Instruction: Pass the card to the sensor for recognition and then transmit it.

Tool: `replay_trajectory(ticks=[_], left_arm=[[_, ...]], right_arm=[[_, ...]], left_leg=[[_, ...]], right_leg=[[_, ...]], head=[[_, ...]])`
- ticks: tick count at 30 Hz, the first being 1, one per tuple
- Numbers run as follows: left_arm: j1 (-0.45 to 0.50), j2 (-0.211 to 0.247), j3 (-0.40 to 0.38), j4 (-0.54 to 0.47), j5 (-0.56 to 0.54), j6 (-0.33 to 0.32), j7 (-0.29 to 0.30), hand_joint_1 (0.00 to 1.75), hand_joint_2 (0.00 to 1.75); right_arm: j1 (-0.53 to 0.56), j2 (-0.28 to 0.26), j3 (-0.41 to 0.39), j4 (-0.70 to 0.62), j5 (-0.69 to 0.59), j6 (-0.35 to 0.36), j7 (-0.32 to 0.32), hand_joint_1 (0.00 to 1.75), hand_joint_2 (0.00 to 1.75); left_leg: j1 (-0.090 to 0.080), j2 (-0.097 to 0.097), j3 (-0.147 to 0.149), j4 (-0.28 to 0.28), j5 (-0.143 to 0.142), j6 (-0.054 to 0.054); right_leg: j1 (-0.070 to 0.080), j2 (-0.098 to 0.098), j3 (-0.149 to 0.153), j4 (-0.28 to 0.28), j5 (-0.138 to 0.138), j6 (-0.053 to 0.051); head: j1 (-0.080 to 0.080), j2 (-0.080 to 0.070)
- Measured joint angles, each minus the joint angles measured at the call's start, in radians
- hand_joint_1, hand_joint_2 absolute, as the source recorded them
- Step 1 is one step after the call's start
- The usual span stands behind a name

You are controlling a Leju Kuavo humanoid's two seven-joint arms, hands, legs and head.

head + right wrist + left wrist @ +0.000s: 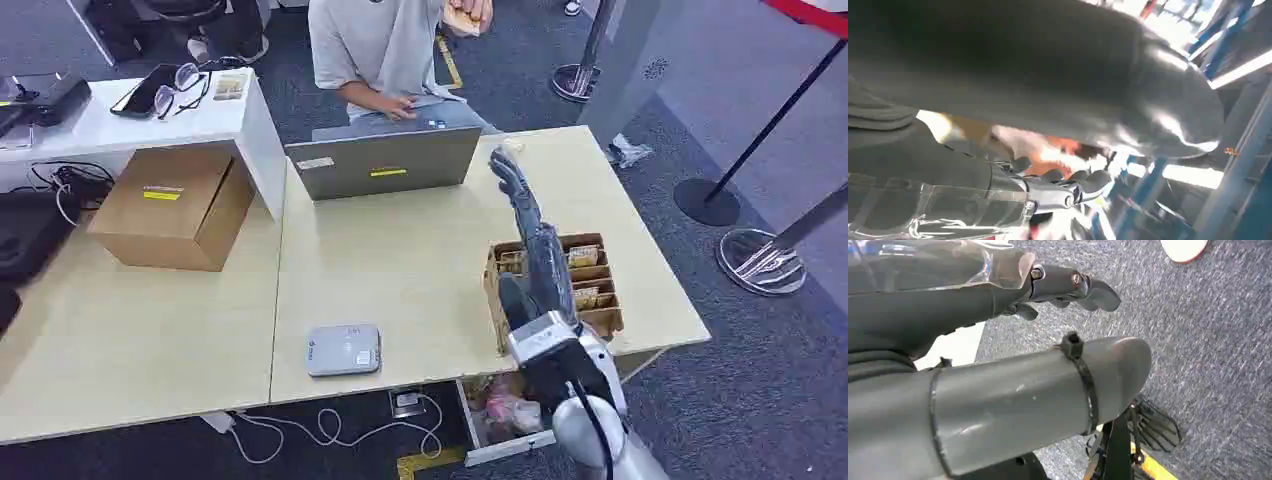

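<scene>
A wooden card box (597,290) is seen on the light wooden desk (420,270), at the edge on the robot's right. It is divided into slots, and tan cards (583,257) are stood in them in several rows; the part of the box toward the sensor is covered by the right arm. Below the desk edge beside the box, an open drawer (505,420) is seen holding pinkish, wrapped items that cannot be made out.

The grey sensor (343,350) is laid flat on the desk, well apart from the box, toward the robot's near edge. A grey laptop (385,160) is stood open at the far side of the desk from the box, and a person (375,45) in a light shirt is seated behind it, with one hand at the laptop and the other raised holding something tan. A cardboard box (172,205) is placed far from the card box, past the laptop.

The right hand (515,190) is raised above the card box, with the forearm angled up toward the person and the fingers extended and held close together. No card is pinched in it. The left hand (1068,287) is seen hanging over grey carpet, its fingers slightly curled with nothing in them.
</scene>
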Motion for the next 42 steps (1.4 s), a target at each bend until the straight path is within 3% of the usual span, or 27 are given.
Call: replay_trajectory(ticks=[5, 10, 18, 34, 35, 42], left_arm=[[0.000, 0.000, 0.000, 0.000, -0.014, 0.010, -0.018, 0.00, 0.00], [0.001, 0.000, 0.000, 0.000, -0.014, 0.012, -0.023, 0.00, 0.00], [-0.002, -0.002, 0.000, 0.000, -0.009, 0.017, -0.013, 0.00, 0.00], [-0.050, -0.015, 0.000, 0.000, 0.003, 0.053, 0.037, 0.00, 0.00], [-0.052, -0.015, 0.000, 0.000, 0.003, 0.053, 0.037, 0.00, 0.00], [-0.058, -0.018, 0.000, 0.000, 0.011, 0.071, 0.050, 0.00, 0.00]], right_arm=[[-0.146, -0.023, 0.000, 0.106, 0.204, -0.074, 0.075, 0.00, 0.00], [-0.196, -0.036, 0.001, 0.160, 0.240, -0.086, 0.089, 0.00, 0.00], [-0.312, -0.042, 0.010, 0.283, 0.443, -0.079, 0.157, 0.00, 0.00], [-0.534, -0.029, 0.044, 0.597, 0.507, -0.071, 0.165, 0.00, 0.00], [-0.540, -0.029, 0.046, 0.606, 0.507, -0.071, 0.165, 0.00, 1.75], [-0.590, -0.014, 0.064, 0.687, 0.517, -0.075, 0.169, 0.00, 1.75]], left_leg=[[0.000, -0.001, 0.000, 0.000, 0.001, 0.000], [0.001, -0.001, 0.000, 0.000, 0.001, -0.001], [0.001, -0.001, 0.000, 0.000, 0.001, -0.001], [0.002, -0.001, 0.000, 0.000, 0.003, -0.002], [0.002, -0.001, 0.000, 0.000, 0.003, -0.002], [0.002, -0.001, 0.000, 0.000, 0.003, -0.002]], right_leg=[[0.000, 0.000, 0.000, 0.000, 0.001, 0.000], [0.000, 0.000, 0.000, 0.000, 0.001, -0.001], [0.000, 0.000, 0.000, 0.000, 0.001, -0.001], [0.001, 0.000, 0.000, 0.001, 0.002, -0.002], [0.001, -0.001, 0.000, 0.001, 0.002, -0.002], [0.001, 0.000, 0.000, 0.001, 0.002, -0.002]], head=[[0.000, 0.000], [0.000, 0.000], [0.000, 0.000], [0.000, 0.000], [0.000, 0.000], [0.000, 0.000]])
